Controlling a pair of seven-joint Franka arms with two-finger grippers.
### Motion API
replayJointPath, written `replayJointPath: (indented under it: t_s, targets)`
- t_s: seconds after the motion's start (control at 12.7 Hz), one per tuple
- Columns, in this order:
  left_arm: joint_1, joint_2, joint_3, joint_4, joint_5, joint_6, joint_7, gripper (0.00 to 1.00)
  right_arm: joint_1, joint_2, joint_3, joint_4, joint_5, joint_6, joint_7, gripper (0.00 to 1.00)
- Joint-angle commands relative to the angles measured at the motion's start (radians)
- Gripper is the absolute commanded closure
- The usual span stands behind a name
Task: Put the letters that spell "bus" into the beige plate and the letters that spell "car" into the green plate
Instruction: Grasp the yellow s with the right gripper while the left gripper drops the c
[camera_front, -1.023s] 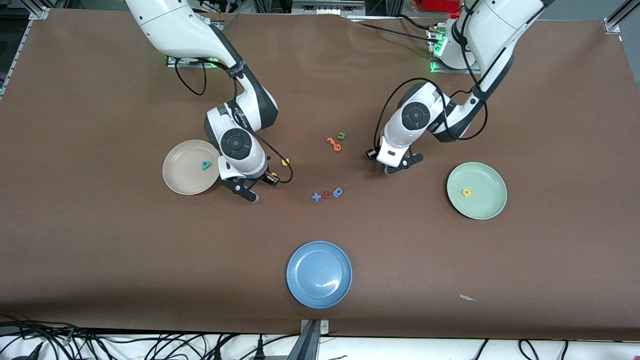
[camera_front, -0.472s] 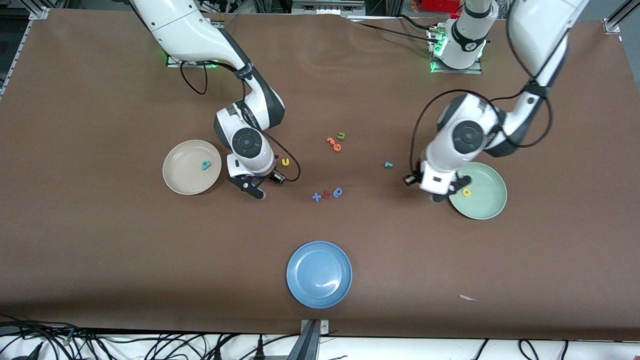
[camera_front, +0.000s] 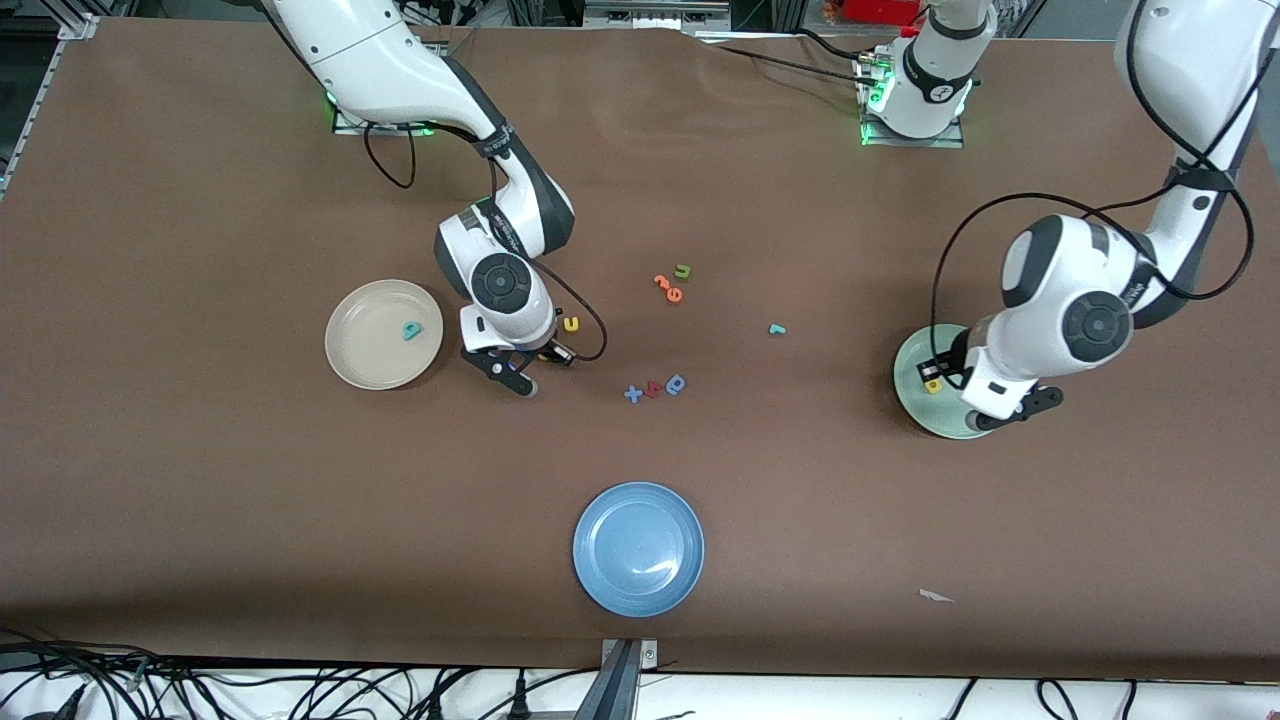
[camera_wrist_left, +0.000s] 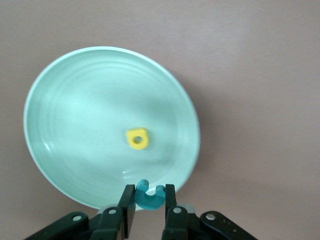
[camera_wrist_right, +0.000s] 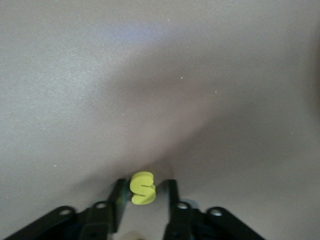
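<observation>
Left end effector (camera_wrist_left: 149, 199) moved over round green plate (camera_wrist_left: 75, 120)

The nearest plate (camera_front: 638, 548) is lying closest to the front camera. Farther from the camera than it, a second plate (camera_front: 370, 350) toward the right arm's end is holding the b (camera_front: 411, 331). A third plate (camera_front: 912, 400) toward the left arm's end is holding the a (camera_front: 933, 385). The left gripper (camera_wrist_left: 150, 205) is carrying the c (camera_wrist_left: 149, 197) over that third plate's rim. A row of three letters (camera_front: 655, 387) is lying just farther than the nearest plate, and a cluster of three (camera_front: 672, 282) farther still. The r (camera_front: 776, 329) is lying toward the left arm's end. The u (camera_front: 571, 323) is lying toward the right arm's, beside the right gripper (camera_wrist_right: 145, 200), which is straddling the s (camera_wrist_right: 143, 188).
</observation>
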Motion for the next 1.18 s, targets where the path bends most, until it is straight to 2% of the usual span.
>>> replayJointPath:
  t_s: [0.0,0.08,0.16,0.31,0.39,0.55,0.79,1.1]
  targets:
    - [0.024,0.043,-0.002,0.003,0.054,-0.012,0.045,0.87,0.007,0.003,-0.006,0.002,0.004,-0.003,0.001,0.81]
    - [0.025,0.049,-0.002,0.003,0.066,-0.01,0.044,0.86,0.007,0.0,-0.006,0.003,0.004,-0.006,-0.003,0.83]
    - [0.028,0.049,-0.002,0.003,0.066,-0.01,0.042,0.78,0.005,-0.005,-0.006,0.006,0.0,-0.008,-0.009,0.83]
    - [0.03,0.047,-0.003,0.009,0.066,-0.012,0.034,0.4,0.004,-0.04,-0.014,0.008,-0.004,-0.064,-0.041,0.83]
    - [0.03,0.043,-0.003,0.013,0.062,-0.012,0.031,0.26,0.001,-0.067,-0.018,0.008,-0.004,-0.119,-0.096,0.83]
    - [0.03,0.028,-0.006,0.018,0.051,-0.01,0.031,0.26,-0.004,-0.119,-0.061,-0.003,-0.004,-0.231,-0.203,0.83]
    - [-0.014,0.023,-0.037,0.046,-0.032,-0.012,-0.062,0.29,-0.004,-0.19,-0.133,-0.101,0.004,-0.241,-0.378,0.83]
    - [-0.158,0.035,-0.043,0.046,-0.033,0.002,-0.304,0.33,-0.007,-0.29,-0.303,-0.263,0.015,-0.226,-0.732,0.83]
